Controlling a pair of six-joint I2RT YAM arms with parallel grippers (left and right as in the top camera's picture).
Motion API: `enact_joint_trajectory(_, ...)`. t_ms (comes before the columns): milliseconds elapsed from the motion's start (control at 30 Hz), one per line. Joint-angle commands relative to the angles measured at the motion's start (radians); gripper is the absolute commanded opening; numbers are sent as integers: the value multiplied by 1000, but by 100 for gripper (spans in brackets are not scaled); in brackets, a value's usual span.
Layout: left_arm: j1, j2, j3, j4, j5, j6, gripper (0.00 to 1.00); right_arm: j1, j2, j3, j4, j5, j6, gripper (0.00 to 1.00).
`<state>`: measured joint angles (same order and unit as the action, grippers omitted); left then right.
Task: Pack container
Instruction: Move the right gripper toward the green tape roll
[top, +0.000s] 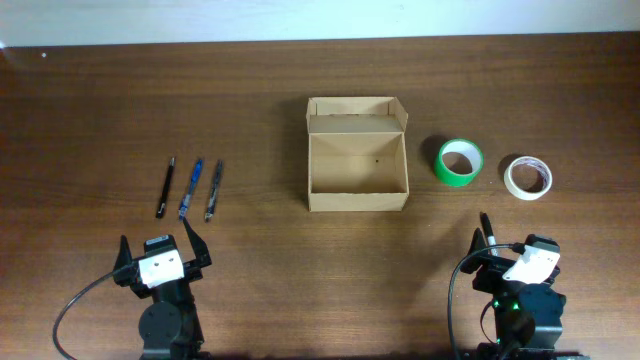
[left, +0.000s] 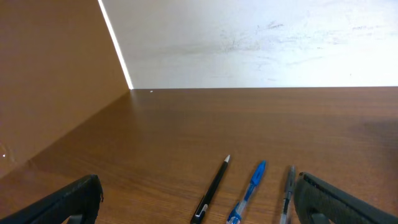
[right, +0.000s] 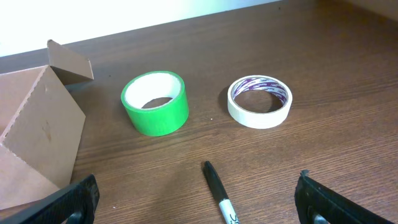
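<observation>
Container stands open, centre of counter. Left fingers and right fingers are spread, holding nothing. Pens lie left of container, green tape roll just right. Best approach: pinch one pen across its barrel and lower it clear of the flap.

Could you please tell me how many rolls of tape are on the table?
2: the green tape roll sits just right of the cardboard box; the white tape roll lies further right. None seems hidden.
</observation>
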<state>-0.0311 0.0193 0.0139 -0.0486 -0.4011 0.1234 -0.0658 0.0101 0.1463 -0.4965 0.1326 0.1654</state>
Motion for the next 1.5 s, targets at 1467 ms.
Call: enact_joint_trajectory(1467,6,-3,1,-40,448,-92,99,-7,-6,-8,31,-446,278,99)
